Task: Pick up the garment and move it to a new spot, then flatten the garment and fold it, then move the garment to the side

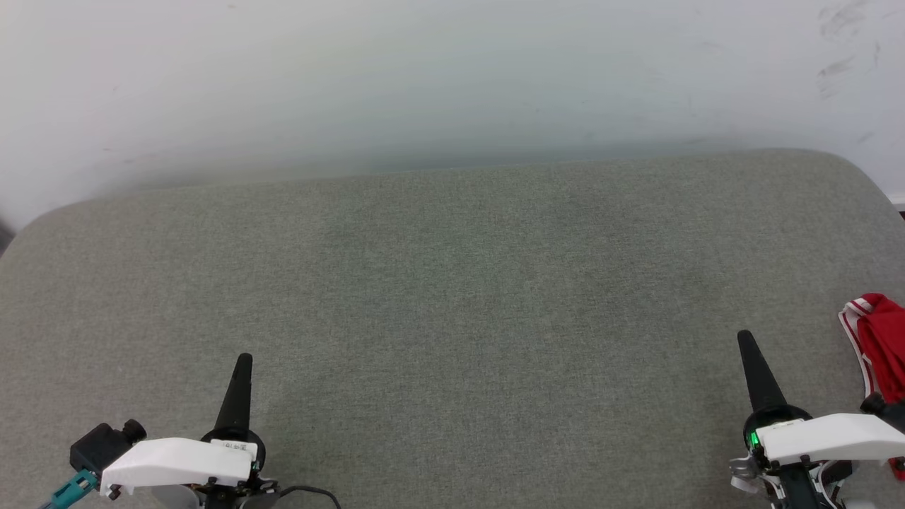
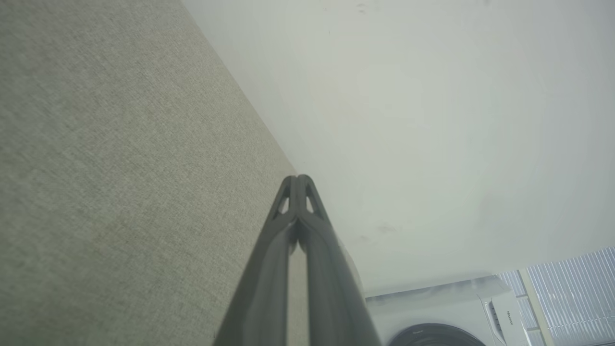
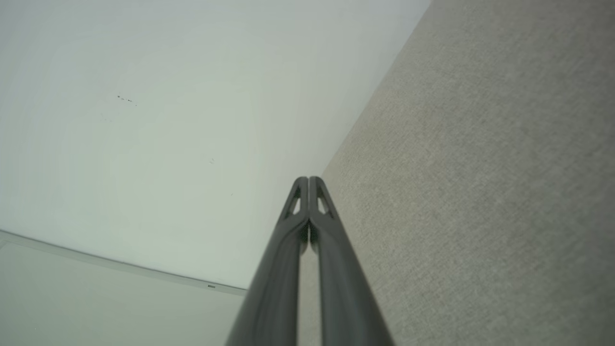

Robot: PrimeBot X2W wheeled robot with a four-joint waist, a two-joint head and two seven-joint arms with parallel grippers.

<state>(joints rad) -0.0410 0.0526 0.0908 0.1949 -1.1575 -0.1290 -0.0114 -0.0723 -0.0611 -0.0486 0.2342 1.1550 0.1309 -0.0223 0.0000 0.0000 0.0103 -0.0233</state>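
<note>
We held our left gripper (image 1: 242, 360) and right gripper (image 1: 744, 338) at the near edge of the grey padded surface (image 1: 452, 283), both pinched fully together with nothing between them. The garment (image 1: 880, 346) lay bunched at the right edge, partly out of sight. That fitted either a garment awaiting pickup or one already set aside. We could not judge whether it was folded.

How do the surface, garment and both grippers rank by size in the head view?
1. surface
2. left gripper and right gripper, alike
3. garment, partly cut off at the edge
</note>
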